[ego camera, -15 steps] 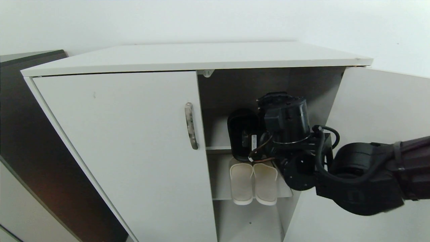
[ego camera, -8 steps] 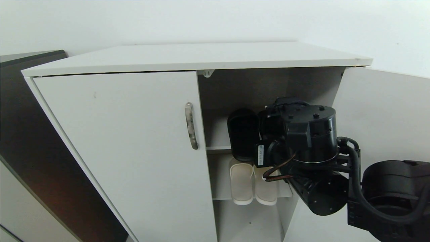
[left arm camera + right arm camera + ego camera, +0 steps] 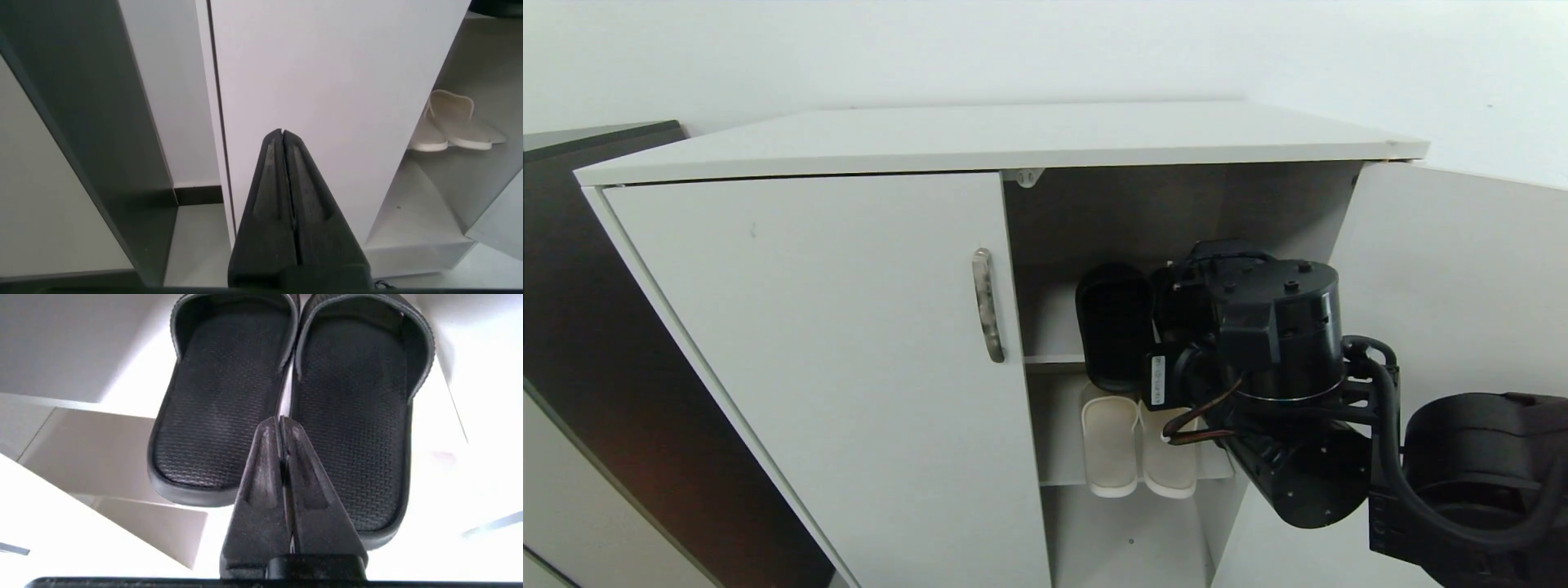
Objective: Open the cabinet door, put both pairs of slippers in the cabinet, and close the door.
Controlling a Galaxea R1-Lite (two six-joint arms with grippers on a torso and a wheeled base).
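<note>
A pair of black slippers (image 3: 1112, 327) lies on the upper shelf of the white cabinet (image 3: 1013, 135), partly hidden by my right arm. In the right wrist view the black slippers (image 3: 221, 400) lie side by side just beyond my right gripper (image 3: 280, 425), which is shut with nothing in it. A pair of white slippers (image 3: 1137, 441) rests on the shelf below. The right door (image 3: 1445, 269) stands wide open. My left gripper (image 3: 282, 135) is shut and empty, low in front of the closed left door (image 3: 327, 82), with the white slippers (image 3: 453, 122) off to one side.
The left door (image 3: 833, 351) is closed and has a metal handle (image 3: 987, 305). A dark panel (image 3: 596, 327) stands to the left of the cabinet. The bottom compartment floor (image 3: 1127, 543) is bare. A white wall is behind.
My right arm has shifted a little toward the lower right, still at the upper shelf, and its gripper has shut. The black slippers stay on the upper shelf.
</note>
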